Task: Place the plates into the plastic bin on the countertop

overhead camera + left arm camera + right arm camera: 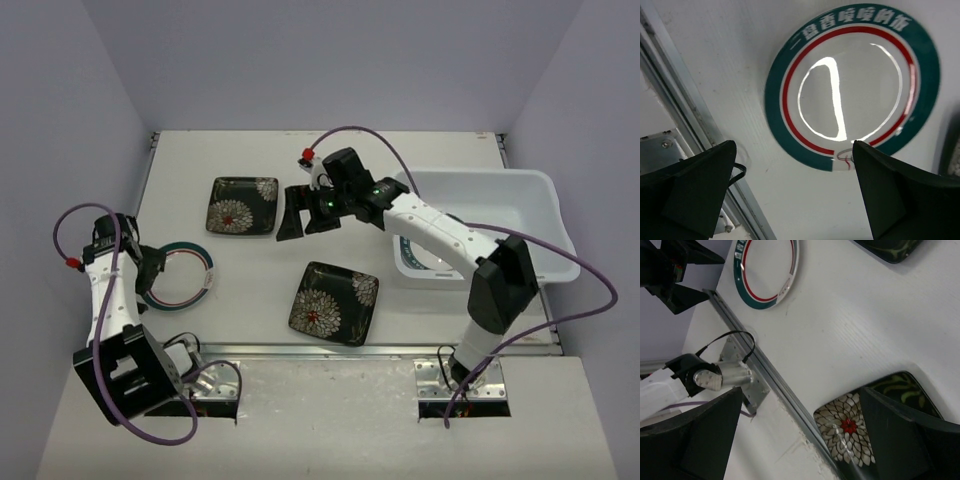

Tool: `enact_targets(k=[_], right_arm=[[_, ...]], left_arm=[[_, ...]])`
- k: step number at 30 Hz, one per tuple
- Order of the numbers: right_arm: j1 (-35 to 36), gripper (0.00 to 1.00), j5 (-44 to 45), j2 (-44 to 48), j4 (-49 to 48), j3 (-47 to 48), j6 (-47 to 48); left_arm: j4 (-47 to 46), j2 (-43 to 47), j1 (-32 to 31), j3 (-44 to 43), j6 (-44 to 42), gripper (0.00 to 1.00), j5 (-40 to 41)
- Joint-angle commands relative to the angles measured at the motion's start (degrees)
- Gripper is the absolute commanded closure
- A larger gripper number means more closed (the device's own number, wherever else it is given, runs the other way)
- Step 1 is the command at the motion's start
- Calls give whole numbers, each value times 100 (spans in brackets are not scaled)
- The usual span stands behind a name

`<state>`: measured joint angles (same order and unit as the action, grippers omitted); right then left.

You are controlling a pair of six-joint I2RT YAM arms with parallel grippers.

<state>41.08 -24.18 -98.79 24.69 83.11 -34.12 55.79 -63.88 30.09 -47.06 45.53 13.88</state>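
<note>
Bright, even light falls from above. A curved white glare streak sits on the teal-rimmed plate (852,85); around that plate the countertop (740,75) shows only faint, soft shadows. The plate's rim lettering reads sharp.

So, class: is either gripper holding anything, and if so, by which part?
Nothing is held. The left gripper and right gripper are both open and empty.

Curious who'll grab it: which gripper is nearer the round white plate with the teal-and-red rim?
Left. The left gripper hovers open at the edge of the round teal-rimmed white plate; the right gripper hangs well away, near the far square black flowered plate.
</note>
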Motion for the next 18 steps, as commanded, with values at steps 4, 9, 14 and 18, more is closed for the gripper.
enact_targets(k=[4,9,14,18], right_arm=[[874,1,395,-1838,-1806,832,-1208],[1275,1,903,-3135,-2211,1805,-1477],[1339,13,942,-4135,-2666,2271,-2382],[1487,19,1170,-4772,-2614,2814,-2642]], left_arm=[[6,467,-401,-1227,-749,0,-863],[-174,975,-794,-1169,-1092,0,-1036],[-249,1293,-1128,-1181,-1383,0,-799],[-296,1282,-1297,-1285,-1406,0,-1008]])
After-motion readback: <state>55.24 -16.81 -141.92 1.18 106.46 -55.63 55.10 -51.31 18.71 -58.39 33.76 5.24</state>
